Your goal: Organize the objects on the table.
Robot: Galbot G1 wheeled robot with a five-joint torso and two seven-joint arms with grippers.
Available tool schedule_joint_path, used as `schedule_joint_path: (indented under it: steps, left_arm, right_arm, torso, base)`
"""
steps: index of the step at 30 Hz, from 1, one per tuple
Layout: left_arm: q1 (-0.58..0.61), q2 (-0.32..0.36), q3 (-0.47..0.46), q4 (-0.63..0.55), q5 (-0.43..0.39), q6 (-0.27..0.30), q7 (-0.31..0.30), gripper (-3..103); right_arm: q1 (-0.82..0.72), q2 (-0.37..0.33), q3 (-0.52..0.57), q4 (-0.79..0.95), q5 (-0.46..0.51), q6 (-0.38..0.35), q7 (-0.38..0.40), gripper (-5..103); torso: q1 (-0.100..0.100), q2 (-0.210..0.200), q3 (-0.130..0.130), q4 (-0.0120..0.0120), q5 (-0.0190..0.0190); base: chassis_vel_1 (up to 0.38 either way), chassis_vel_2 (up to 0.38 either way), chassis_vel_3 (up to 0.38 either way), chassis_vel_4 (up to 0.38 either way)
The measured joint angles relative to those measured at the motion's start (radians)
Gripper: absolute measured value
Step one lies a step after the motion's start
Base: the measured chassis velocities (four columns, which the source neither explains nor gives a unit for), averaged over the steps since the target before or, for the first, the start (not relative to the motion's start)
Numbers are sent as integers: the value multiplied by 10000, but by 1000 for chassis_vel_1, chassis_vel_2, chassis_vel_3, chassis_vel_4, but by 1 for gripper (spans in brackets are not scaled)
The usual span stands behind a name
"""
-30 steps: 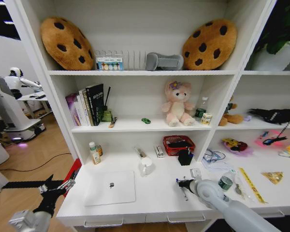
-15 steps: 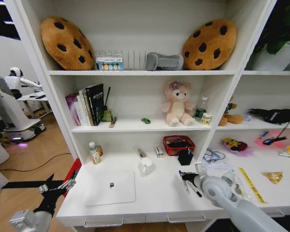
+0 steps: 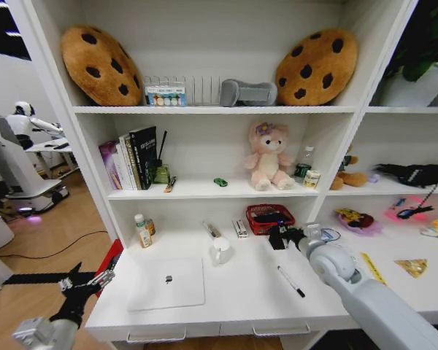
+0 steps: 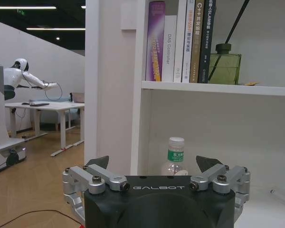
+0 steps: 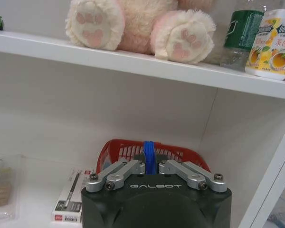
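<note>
Head view: right gripper [image 3: 284, 234], apparently pinching blue-capped pen [image 5: 148, 156], has risen toward red basket [image 3: 269, 217].

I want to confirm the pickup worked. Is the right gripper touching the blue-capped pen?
Touching. The right wrist view shows the right gripper with its fingers closed on the blue-capped pen, which stands up between them before the red basket.

Right tool [image 3: 282, 235] with blue-capped pen [image 5: 148, 156], up from the table [image 3: 241, 292] to the red basket [image 3: 269, 216].
</note>
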Motion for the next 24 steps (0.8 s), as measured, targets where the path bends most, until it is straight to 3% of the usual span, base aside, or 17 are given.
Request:
schedule_joint_path:
  steps: [8,21,24]
  left_arm:
    - [-41,-61,104,7,91,51,-126,100]
    - [-277,85,318,234,180,230,-291,100]
    - [-326,80,353,278,192,259,-298,100]
  right_arm:
    - [581,377,-171,-1122,-672,778,-362,8]
    - [1917,852,-826,-3143,-581,1123,-563,8]
    - [2494,931,-1067,-3471,-78,1027,-488,8]
  torso:
    - [0,0,-1,-1,0]
    - [0,0,0,-1,0]
    - [0,0,0,0,1]
  base:
    - [0,0,0,0]
    - [0,0,0,0]
    - [0,0,0,0]
